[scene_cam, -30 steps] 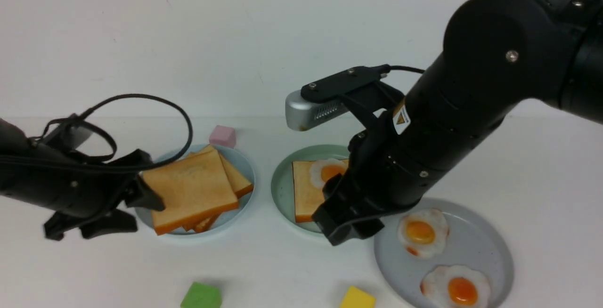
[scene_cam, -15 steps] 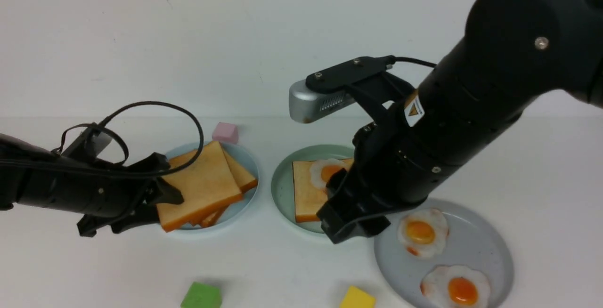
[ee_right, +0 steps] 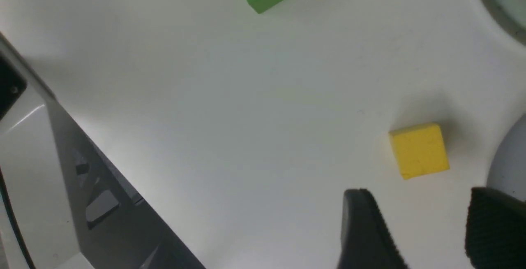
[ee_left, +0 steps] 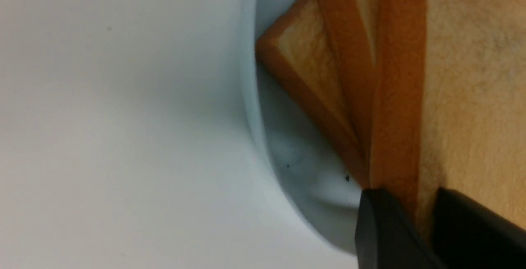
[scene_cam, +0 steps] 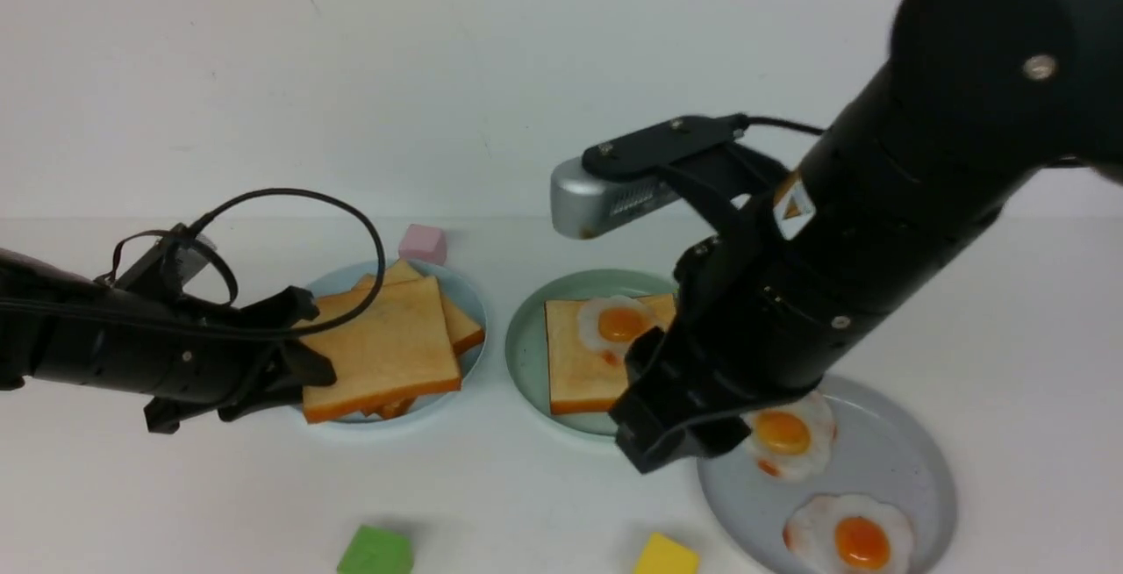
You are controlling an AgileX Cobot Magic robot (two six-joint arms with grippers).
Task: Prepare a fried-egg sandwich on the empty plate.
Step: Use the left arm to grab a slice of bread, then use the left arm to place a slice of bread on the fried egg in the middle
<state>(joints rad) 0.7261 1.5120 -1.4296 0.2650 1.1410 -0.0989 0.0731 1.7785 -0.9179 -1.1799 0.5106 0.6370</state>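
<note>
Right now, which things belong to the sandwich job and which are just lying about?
Job: mint-green plate, toast slice and fried egg on it, top toast slice on the pale blue plate.
Lying about: pink block, green block, yellow block, two spare eggs on grey plate.

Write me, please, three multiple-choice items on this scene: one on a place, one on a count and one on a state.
1. Where does the toast slice carrying an egg lie? A) pale blue plate B) mint-green plate C) wooden board
2. How many fried eggs lie on the grey plate? A) one B) two C) three
3. How does the right gripper stand? A) open, empty B) shut on a yellow cube C) shut on an egg
Answers: 1 B, green rim shows beside the slice; 2 B, two yolks show there; 3 A, its jaws stand apart, nothing between.
</note>
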